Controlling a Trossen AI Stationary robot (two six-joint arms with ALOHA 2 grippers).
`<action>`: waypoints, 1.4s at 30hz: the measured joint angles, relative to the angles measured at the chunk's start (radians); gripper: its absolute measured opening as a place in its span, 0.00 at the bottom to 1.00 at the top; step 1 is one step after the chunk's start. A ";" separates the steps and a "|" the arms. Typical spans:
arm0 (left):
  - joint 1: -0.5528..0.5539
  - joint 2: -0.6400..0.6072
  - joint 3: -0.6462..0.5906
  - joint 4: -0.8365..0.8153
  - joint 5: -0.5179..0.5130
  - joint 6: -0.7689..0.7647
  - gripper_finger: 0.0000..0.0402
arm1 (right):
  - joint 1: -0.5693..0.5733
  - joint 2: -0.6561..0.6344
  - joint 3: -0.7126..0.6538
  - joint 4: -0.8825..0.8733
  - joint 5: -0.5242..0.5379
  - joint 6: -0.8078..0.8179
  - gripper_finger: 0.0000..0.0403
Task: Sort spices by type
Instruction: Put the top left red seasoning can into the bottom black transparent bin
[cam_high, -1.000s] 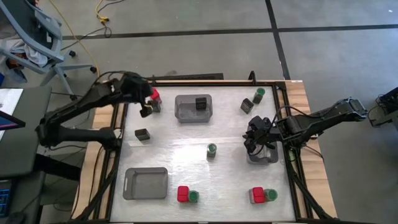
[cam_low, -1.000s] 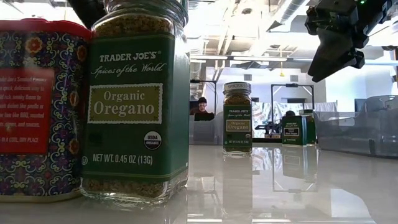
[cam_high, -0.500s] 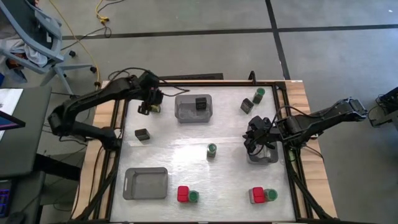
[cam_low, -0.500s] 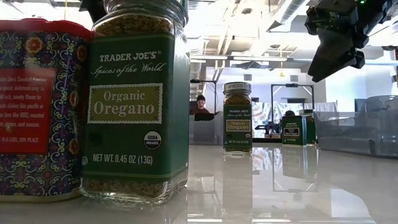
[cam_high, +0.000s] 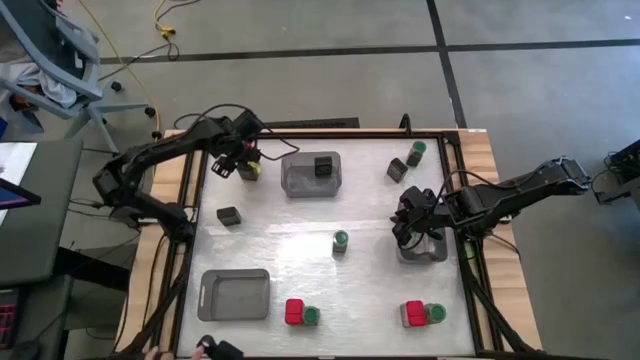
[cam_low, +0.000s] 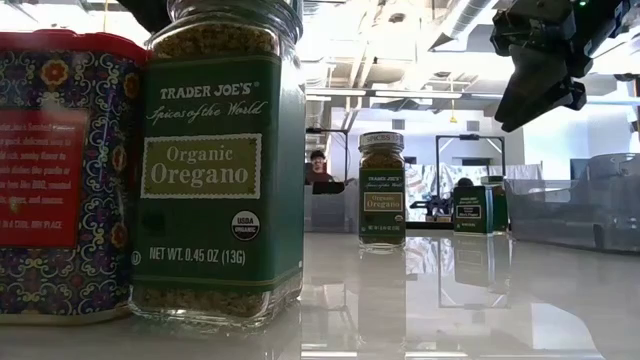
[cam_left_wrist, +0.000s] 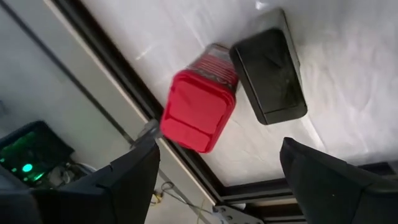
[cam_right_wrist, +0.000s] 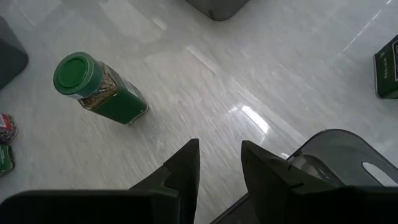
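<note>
Your left gripper (cam_left_wrist: 217, 180) hangs over the far-left corner of the tabletop (cam_high: 300, 225), jaws spread wide, nothing btwn them. Right under it sits the red box (cam_left_wrist: 199, 109), touching a black cube (cam_left_wrist: 268, 74) beside it. I'd judge the red box light & rigid w/ flat sides, prob. smooth, so pinch across two opposite flat faces mid-height, not the lid edge. The black one crowds one side; come in on the free faces or you'll nudge both. Square jar (cam_right_wrist: 99, 90) w/ green lid looks like glass: heavier, slick, won't roll easily if tipped, grab the body below the lid. Right gripper (cam_right_wrist: 217, 165) waits by a grey tray (cam_high: 422, 250), jaws apart w/ a narrow gap, empty
</note>
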 joint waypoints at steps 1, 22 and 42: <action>0.008 0.013 0.000 0.005 0.000 0.013 0.77 | 0.000 0.000 0.000 0.000 0.000 0.000 0.36; 0.093 0.125 0.000 0.167 0.064 0.224 0.72 | 0.000 0.000 0.000 0.028 0.006 0.022 0.36; 0.117 0.189 -0.001 0.171 0.136 0.306 0.72 | 0.000 0.000 0.000 0.031 0.005 0.038 0.36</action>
